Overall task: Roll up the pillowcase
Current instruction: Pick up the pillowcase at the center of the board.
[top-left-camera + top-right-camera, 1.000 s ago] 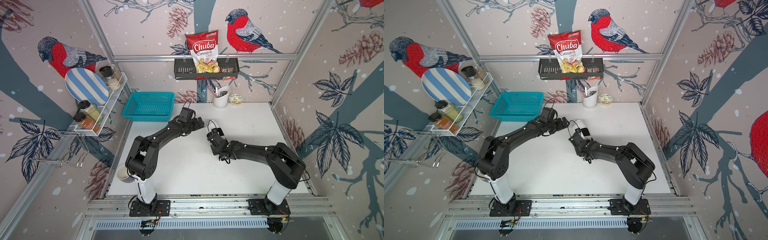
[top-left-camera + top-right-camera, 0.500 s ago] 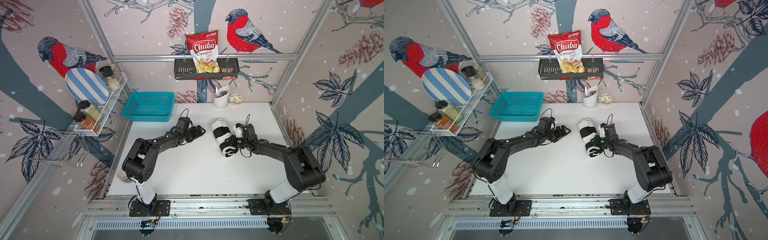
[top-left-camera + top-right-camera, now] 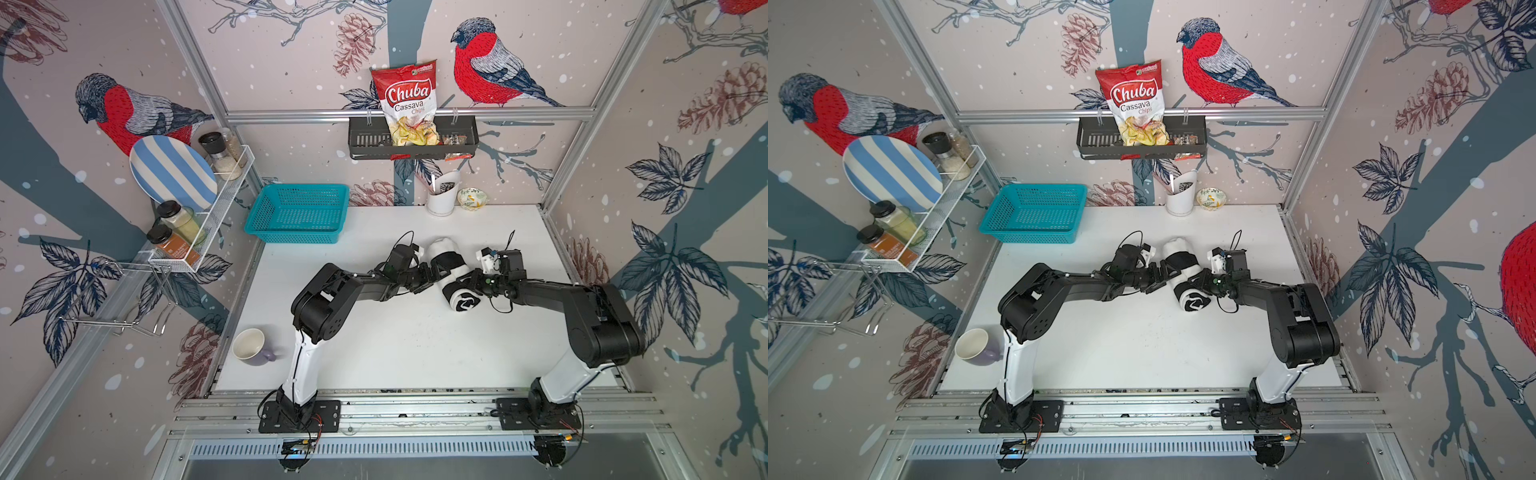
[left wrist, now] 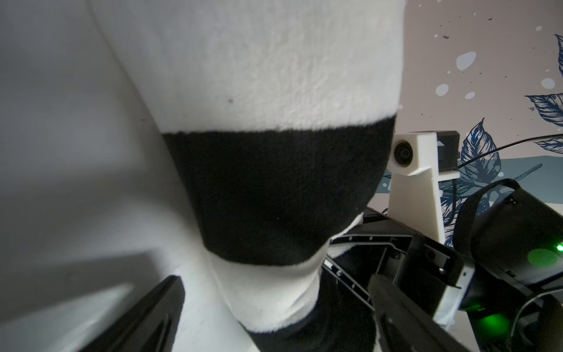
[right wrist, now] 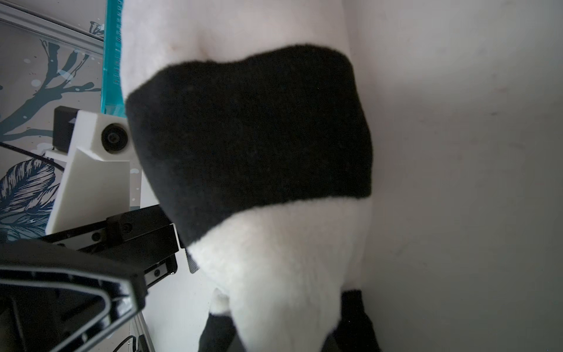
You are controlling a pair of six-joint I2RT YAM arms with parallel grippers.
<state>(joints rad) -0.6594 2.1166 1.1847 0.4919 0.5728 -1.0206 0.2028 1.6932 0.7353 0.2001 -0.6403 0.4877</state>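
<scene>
The pillowcase (image 3: 454, 274) lies on the white table (image 3: 395, 345) as a tight roll of broad black and white stripes, in both top views (image 3: 1185, 276). My left gripper (image 3: 430, 276) reaches it from the left and is open. In the left wrist view the roll (image 4: 274, 183) runs between the two spread fingers (image 4: 152, 317) without touching them. My right gripper (image 3: 478, 277) is pressed against the roll's right side. In the right wrist view the white fabric (image 5: 283, 259) is pinched between its tips.
A teal basket (image 3: 297, 212) stands at the back left of the table. A white utensil cup (image 3: 441, 197) and a small bowl (image 3: 471, 197) sit at the back wall. A mug (image 3: 251, 347) lies at the front left edge. A spice rack (image 3: 195, 224) hangs on the left wall.
The left gripper has moved right, up to the roll, which now lies between its jaws. The right arm swung to the roll's right side earlier and has hardly moved since.
</scene>
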